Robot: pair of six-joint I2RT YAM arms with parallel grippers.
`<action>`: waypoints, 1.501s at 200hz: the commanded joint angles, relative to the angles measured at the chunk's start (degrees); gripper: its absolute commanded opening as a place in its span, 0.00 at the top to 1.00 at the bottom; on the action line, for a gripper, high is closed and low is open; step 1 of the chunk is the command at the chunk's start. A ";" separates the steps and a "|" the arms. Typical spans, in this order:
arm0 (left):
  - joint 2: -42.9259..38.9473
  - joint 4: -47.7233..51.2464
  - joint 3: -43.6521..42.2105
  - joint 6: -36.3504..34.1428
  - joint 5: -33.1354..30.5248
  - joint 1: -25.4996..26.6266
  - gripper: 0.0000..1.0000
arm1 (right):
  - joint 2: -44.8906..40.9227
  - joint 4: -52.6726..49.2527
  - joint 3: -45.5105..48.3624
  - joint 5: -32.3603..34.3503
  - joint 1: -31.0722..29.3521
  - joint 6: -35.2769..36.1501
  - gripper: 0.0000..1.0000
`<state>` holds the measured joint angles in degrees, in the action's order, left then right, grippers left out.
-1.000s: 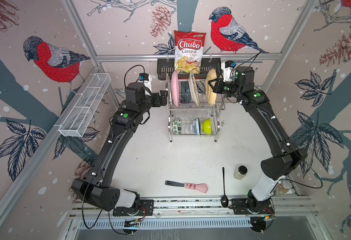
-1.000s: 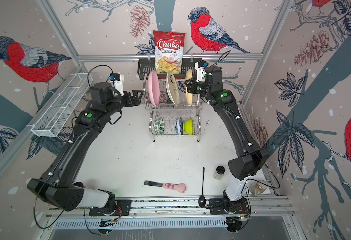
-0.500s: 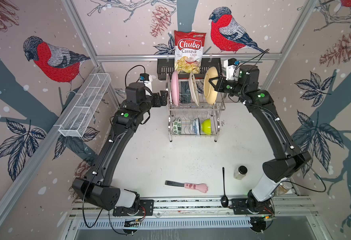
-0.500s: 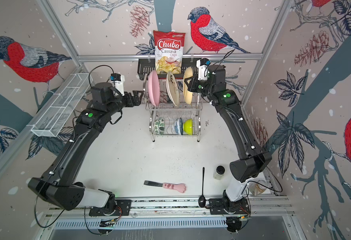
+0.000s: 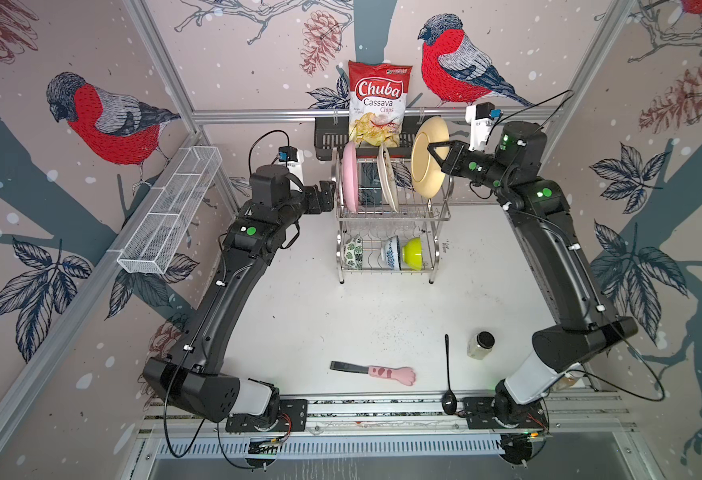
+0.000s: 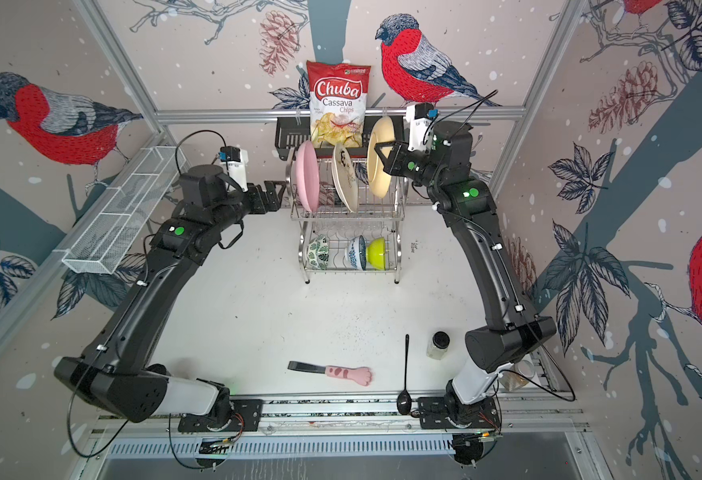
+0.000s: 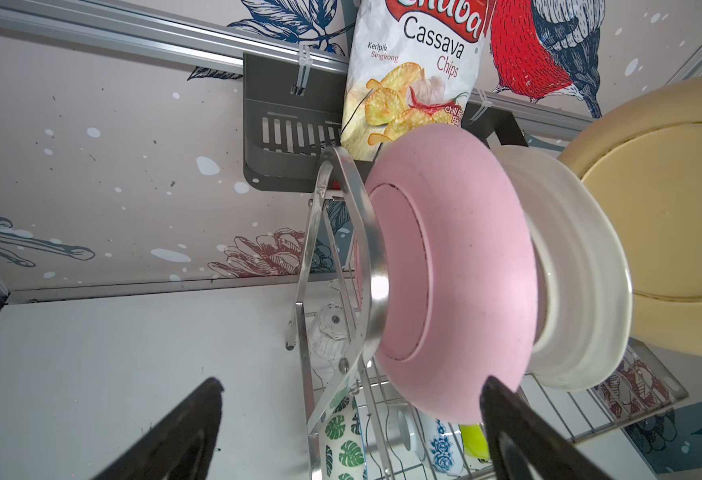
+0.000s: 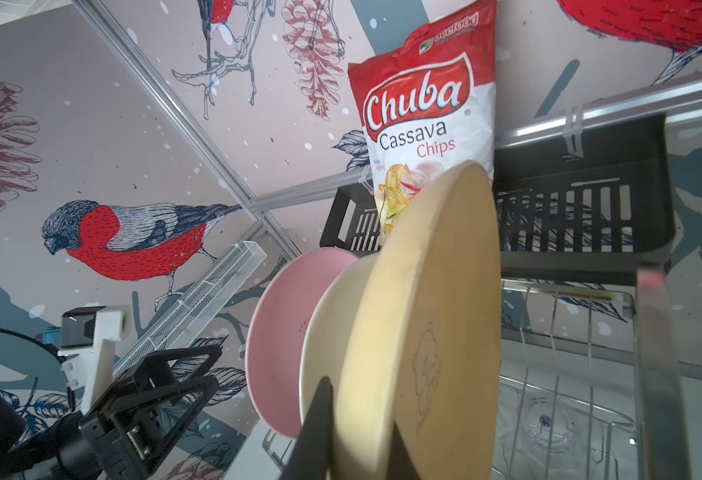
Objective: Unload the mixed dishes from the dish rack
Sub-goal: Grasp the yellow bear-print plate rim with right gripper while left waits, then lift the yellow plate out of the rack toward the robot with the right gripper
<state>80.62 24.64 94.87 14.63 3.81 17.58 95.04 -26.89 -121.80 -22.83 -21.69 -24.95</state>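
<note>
The steel dish rack (image 5: 436, 216) (image 6: 399, 216) stands at the back. My right gripper (image 5: 434, 149) (image 6: 380, 149) (image 8: 361, 415) is shut on the rim of the cream-yellow plate (image 5: 426, 174) (image 6: 378, 174) (image 7: 665, 208) (image 8: 436, 311), held upright just above the top tier. A pink plate (image 5: 350, 176) (image 7: 457, 270) and a white plate (image 5: 387, 178) (image 7: 577, 270) stand in the slots. Green-leaf (image 5: 353, 251), blue-white (image 5: 392, 253) and lime (image 5: 412, 253) bowls sit below. A clear glass (image 7: 332, 328) hangs under the top tier. My left gripper (image 5: 328, 191) (image 6: 276, 189) (image 7: 351, 382) is open beside the pink plate.
A chips bag (image 5: 378, 104) stands in a black slotted basket (image 5: 328, 137) right behind the rack. A white mesh tray (image 5: 170, 212) hangs on the left wall. Near the front lie a pink-handled tool (image 5: 382, 371), a black spoon (image 5: 447, 374) and a small jar (image 5: 481, 344).
My right gripper has lifted the cream-yellow plate up out of its slot and slightly toward the front. The left arm has stayed almost still.
</note>
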 commanded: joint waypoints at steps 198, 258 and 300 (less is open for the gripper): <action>-11.62 4.54 0.05 17.36 -3.19 -4.66 0.03 | -21.30 2.29 30.95 64.62 -56.68 41.75 1.00; -11.36 16.89 3.56 19.00 -2.46 -4.66 0.03 | -26.27 5.19 40.91 68.99 -63.36 41.85 1.00; -10.19 25.65 2.41 17.62 2.81 -4.66 0.03 | -24.81 5.24 45.68 68.68 -68.00 41.18 1.00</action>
<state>69.91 43.20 97.62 33.06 2.66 13.02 69.45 -24.18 -77.78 44.56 -87.53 16.49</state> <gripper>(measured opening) 0.970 0.147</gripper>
